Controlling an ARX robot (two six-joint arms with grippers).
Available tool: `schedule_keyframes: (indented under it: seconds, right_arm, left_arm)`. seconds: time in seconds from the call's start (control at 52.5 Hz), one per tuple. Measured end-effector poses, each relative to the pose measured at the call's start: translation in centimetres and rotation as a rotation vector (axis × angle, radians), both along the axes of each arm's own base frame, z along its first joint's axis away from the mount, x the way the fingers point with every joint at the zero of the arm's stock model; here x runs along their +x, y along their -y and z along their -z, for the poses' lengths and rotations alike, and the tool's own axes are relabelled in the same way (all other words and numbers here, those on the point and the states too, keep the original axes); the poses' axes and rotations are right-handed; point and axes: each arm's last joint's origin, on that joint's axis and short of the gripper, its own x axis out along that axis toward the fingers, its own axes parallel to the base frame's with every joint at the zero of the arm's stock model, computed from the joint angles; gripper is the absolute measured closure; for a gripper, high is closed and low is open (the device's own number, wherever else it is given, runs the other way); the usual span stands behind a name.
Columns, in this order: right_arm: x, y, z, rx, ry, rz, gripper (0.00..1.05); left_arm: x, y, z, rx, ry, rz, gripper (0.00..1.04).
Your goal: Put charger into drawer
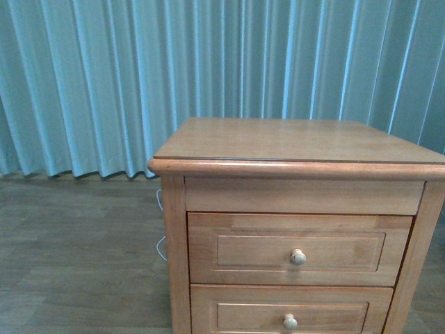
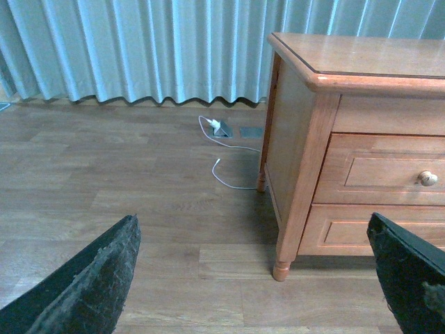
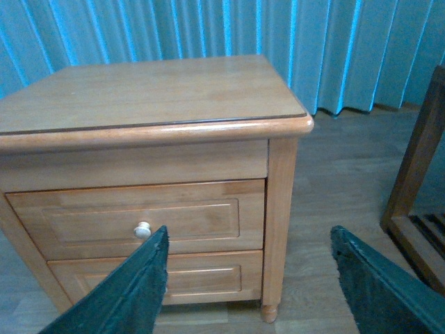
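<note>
The charger is at a floor socket by the curtain. The drawer (image 1: 243, 250) is the taller upper one of the honey-brown nightstand (image 1: 292, 139); it is closed, with a round pale knob (image 1: 297, 257). It also shows in the left wrist view, drawer (image 2: 389, 174), and in the right wrist view, drawer (image 3: 104, 219). My left gripper (image 2: 252, 229) hangs open over the floor beside the nightstand's left front leg, holding nothing. My right gripper (image 3: 250, 233) is open in front of the nightstand's right front corner, nothing between its fingers. Neither arm shows in the front view.
A shorter lower drawer (image 1: 243, 313) sits closed under the taller one. On the wooden floor by the teal curtain (image 1: 83, 83), the charger, a white plug with a white cord (image 2: 221, 128), lies at a floor socket. A dark wooden frame (image 3: 417, 181) stands right of the nightstand.
</note>
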Motion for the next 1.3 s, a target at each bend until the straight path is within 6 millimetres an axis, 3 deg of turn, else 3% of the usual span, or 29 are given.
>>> schedule_keyframes:
  seconds: [0.381,0.801,1.296]
  right_arm:
    - [-2.6,0.0,2.2,-0.038,0.006,-0.004,1.04]
    - [-4.5,0.0,3.9,-0.039,0.017,-0.004,1.03]
    - [-5.7,0.0,3.9,-0.039,0.022,-0.004,1.03]
  left_arm:
    - [0.0,0.0,0.0,0.0,0.0,0.0,0.06]
    - [0.0,0.0,0.0,0.0,0.0,0.001,0.06]
    - [0.0,0.0,0.0,0.0,0.0,0.001,0.06]
